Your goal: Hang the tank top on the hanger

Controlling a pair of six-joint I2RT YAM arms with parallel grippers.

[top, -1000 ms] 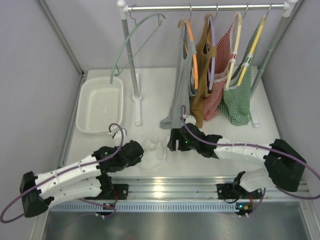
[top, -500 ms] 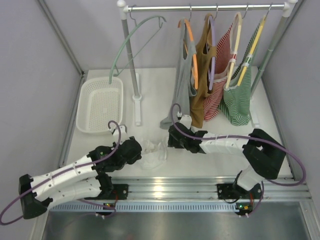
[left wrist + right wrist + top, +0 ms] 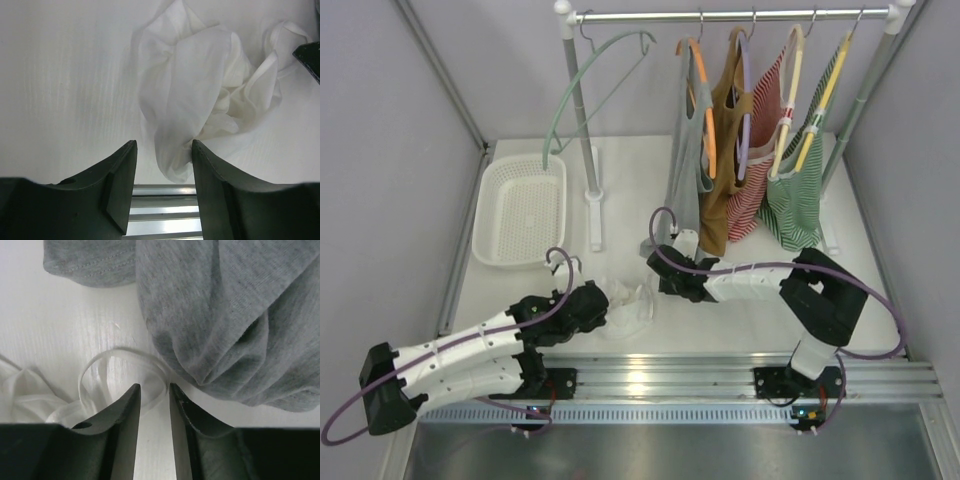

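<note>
The tank top [image 3: 625, 303] lies on the tabletop [image 3: 620, 190] near its front edge, between the left fingers [image 3: 120, 185] and the right fingers [image 3: 125, 425]; the basket [image 3: 483, 215] sits behind it to the left; the rail [image 3: 720, 15] spans the rear; the hanger [image 3: 582, 75] hangs at the rail's left end; the hung garments [image 3: 750, 160] hang to its right, one reaching the tabletop just behind the right fingers.

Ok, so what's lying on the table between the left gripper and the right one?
The crumpled white tank top lies between the left gripper and the right gripper. The top view shows it, with nothing else in that stretch.
</note>
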